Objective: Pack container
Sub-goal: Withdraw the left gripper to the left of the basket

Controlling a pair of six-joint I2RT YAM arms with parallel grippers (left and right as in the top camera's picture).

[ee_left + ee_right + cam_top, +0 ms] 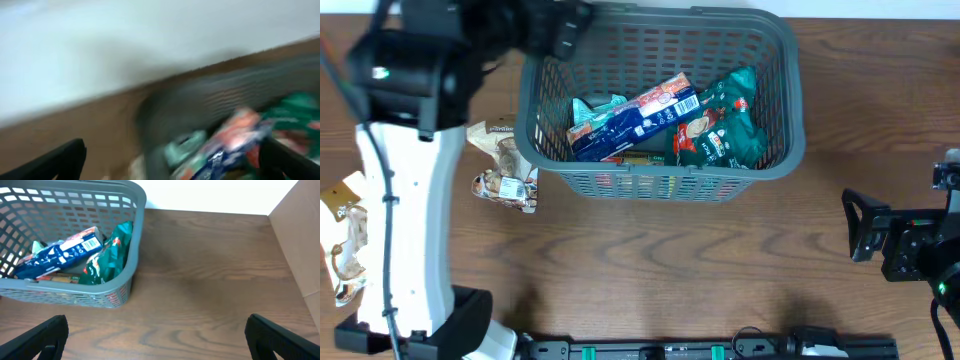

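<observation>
The grey slatted container (775,60) stands at the back middle of the table and holds a blue-and-red packet (640,115), a green packet (725,125) and a teal packet (605,103). It also shows in the right wrist view (135,200) and blurred in the left wrist view (200,105). My left gripper (170,162) is open and empty, high over the container's left rim. My right gripper (155,340) is open and empty above bare table at the right, well away from the container.
A beige snack packet (503,165) lies on the table just left of the container. More packets (345,240) lie at the far left edge. A cardboard box (300,240) stands at the right in the right wrist view.
</observation>
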